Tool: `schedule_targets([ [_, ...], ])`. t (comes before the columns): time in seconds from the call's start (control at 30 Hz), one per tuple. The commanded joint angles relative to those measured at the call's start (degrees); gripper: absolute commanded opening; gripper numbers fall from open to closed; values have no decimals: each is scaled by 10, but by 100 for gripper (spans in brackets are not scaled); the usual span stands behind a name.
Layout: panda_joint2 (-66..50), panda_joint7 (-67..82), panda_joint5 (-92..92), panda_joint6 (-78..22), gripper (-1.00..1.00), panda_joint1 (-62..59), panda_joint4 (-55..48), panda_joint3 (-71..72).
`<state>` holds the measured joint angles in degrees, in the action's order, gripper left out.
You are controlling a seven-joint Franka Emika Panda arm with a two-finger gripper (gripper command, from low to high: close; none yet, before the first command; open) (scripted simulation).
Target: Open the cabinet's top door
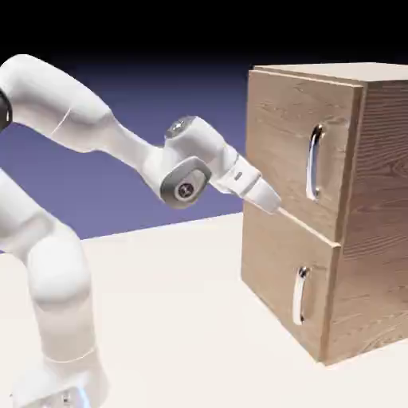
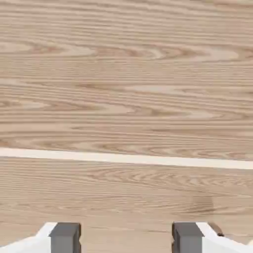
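Filling the hand view, wood grain [image 2: 126, 89]; handle [image 1: 315, 162] only outside

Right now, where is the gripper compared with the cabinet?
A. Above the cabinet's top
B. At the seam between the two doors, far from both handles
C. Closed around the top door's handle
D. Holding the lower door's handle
B: the gripper sits at the pale seam between the top door and the lower door, its fingers apart with only wood between them, away from the top handle.
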<state>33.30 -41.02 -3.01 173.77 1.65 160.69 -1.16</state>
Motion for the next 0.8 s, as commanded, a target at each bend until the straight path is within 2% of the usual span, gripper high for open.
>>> schedule_targets([
  [0.0,5,12,-25,-2,0,8,-3,-10],
  [0.77,128,286,-598,-47,0,192,-62,-232],
])
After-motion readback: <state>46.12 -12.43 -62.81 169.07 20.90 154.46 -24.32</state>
